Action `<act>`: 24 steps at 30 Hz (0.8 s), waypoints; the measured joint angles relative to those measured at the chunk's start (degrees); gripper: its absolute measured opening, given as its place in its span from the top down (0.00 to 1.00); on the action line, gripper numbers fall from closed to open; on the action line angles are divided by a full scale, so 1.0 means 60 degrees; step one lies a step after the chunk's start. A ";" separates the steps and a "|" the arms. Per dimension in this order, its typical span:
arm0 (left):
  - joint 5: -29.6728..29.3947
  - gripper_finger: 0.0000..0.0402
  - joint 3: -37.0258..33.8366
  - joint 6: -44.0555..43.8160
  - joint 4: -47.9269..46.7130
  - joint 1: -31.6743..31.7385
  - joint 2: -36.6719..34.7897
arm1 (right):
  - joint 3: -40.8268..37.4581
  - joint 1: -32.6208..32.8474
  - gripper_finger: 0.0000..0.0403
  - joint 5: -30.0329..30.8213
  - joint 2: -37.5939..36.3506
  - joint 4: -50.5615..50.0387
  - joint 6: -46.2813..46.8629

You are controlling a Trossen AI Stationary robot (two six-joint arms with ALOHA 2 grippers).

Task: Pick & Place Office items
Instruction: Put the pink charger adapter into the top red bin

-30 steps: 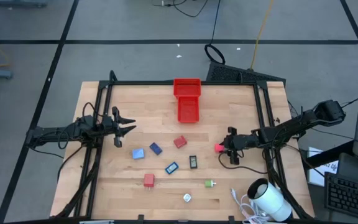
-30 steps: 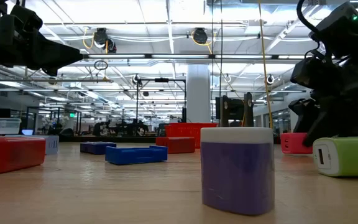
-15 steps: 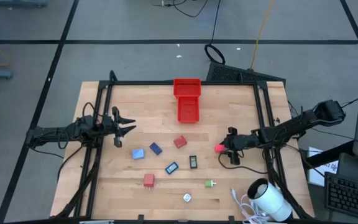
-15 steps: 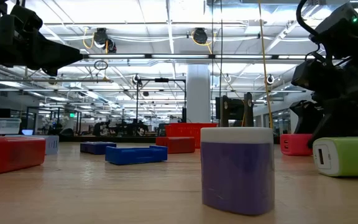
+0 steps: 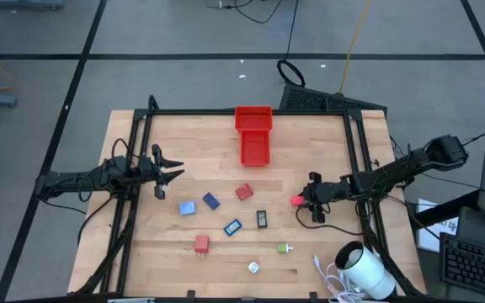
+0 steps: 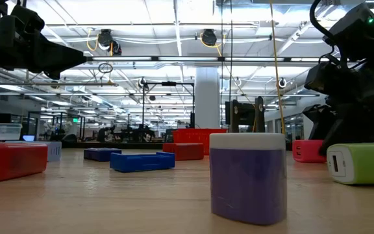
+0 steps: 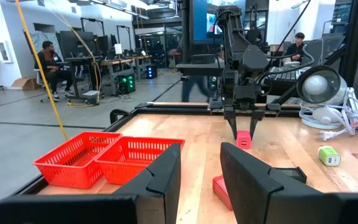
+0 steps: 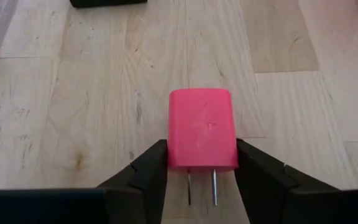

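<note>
My right gripper [image 5: 302, 201] is low over the right half of the table, shut on a pink plug-in charger [image 8: 202, 135] with two metal prongs. The other office items lie flat on the wood: a red block [image 5: 243, 192], two blue pieces [image 5: 211, 200] [image 5: 232, 226], a light-blue one [image 5: 187, 207], a black one [image 5: 262, 219], a red one [image 5: 201, 243], a green-white one [image 5: 285, 248] and a whitish one [image 5: 253, 268]. My left gripper [image 5: 172, 173] hovers open above the table's left side and touches nothing. My right gripper pinches the pink charger between its two fingers [image 8: 146, 165], which sit on the two side faces at the prong end [image 8: 201, 163]. The fingers come slanting down from the table's right. In the low view the charger [image 6: 307, 151] seems to rest on the table top.
Two red baskets stand together at the far middle of the table. A big white cylinder with cable [image 5: 367, 271] lies at the near right corner. Black frame rails [image 5: 138, 160] run along both sides. People sit at desks in the room behind.
</note>
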 joint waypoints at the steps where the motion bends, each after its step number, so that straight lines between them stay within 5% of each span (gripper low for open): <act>1: 0.0000 0.71 0.0000 0.0000 -0.0001 0.0002 0.0000 | 0.0000 0.0000 0.63 0.0000 0.0001 0.0057 0.0013; 12: 0.0000 0.71 0.0000 0.0000 -0.0002 0.0003 -0.0001 | -0.0004 -0.0105 0.63 0.0041 -0.0011 0.2995 -0.1639; 24: -0.0004 0.71 0.0000 0.0000 0.0000 0.0004 -0.0004 | -0.0004 -0.1448 0.63 -0.0450 -0.0011 0.4909 -0.2560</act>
